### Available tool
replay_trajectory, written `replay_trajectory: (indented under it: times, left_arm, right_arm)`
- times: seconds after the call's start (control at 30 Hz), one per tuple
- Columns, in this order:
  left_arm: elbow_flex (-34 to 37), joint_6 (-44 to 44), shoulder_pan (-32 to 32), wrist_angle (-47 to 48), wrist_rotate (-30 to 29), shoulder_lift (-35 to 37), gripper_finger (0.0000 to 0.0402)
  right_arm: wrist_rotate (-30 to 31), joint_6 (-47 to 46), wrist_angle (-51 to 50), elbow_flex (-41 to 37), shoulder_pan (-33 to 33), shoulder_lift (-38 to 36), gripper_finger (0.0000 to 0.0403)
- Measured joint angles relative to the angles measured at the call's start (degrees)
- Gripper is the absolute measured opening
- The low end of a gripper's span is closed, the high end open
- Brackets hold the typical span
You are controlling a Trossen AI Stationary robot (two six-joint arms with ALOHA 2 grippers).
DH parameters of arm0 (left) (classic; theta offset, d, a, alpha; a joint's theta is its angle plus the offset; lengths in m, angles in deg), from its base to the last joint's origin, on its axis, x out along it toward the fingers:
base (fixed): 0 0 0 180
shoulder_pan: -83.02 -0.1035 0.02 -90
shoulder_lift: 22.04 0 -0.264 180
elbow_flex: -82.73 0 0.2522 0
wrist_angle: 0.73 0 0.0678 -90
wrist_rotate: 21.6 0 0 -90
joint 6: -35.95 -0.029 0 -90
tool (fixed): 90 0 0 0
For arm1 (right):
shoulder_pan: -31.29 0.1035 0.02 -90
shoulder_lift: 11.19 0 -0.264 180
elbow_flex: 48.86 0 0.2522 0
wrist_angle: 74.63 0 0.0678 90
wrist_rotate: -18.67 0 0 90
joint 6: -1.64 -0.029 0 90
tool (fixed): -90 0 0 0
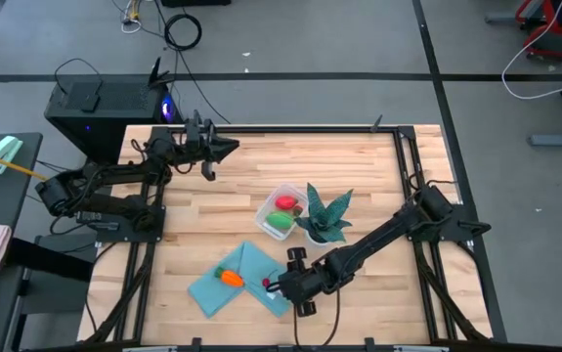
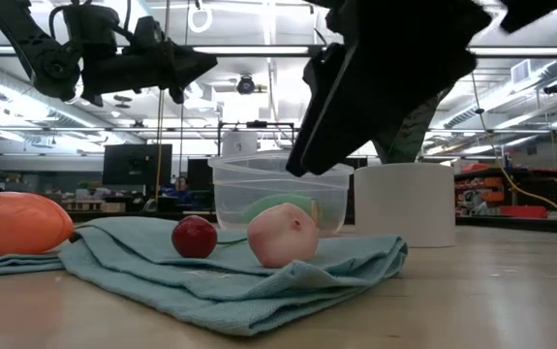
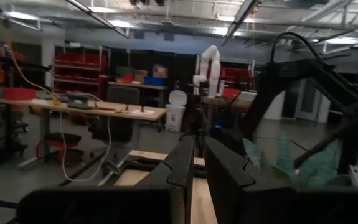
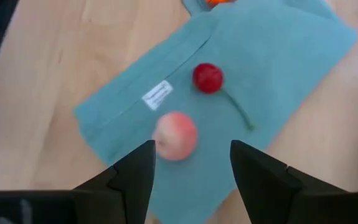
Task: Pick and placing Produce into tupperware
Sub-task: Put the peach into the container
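I see my right gripper [image 4: 191, 163] hanging over the teal cloth [image 1: 224, 289] near the front of the desk [image 1: 378, 196]. Its two fingers [image 4: 135, 171] are wide apart and hold nothing. Just past them on the cloth lies a pale pink round fruit [image 4: 175, 135]. A small dark red cherry [image 4: 208, 78] with a thin stem lies close by it, not touching. In the low view the pink fruit and the cherry sit side by side on the cloth, with my right arm dark above them.

An orange carrot piece [image 1: 230, 277] lies further left on the same cloth.

The clear tupperware [image 1: 282, 210] stands in the middle of the desk, just behind the cloth. Inside it I see a red round piece [image 1: 285, 203] and a green oval piece [image 1: 280, 222]. A spiky teal plant [image 1: 325, 215] in a white pot [image 2: 404, 204] stands right next to the box, on its right.

My left gripper [image 1: 224, 149] waits up high over the back left of the desk, well away from the food. Its fingers [image 3: 225, 174] are close together with only a thin gap, and nothing is between them.
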Motion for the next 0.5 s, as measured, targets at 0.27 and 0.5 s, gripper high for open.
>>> replay_trajectory:
  times: [0.27, 0.5]
  left_arm:
    - [0.0, 0.17, 0.11, 1.3, 1.0, 0.0, 0.0045]
    - [0.0, 0.17, 0.11, 1.35, 0.99, 0.0, 0.0047]
  right_arm:
    - [-0.97, -4.42, 0.26, 2.38, 1.47, 1.64, 0.0215]
    - [-1.53, -3.44, -0.34, 4.47, 1.58, 4.9, 0.0214]
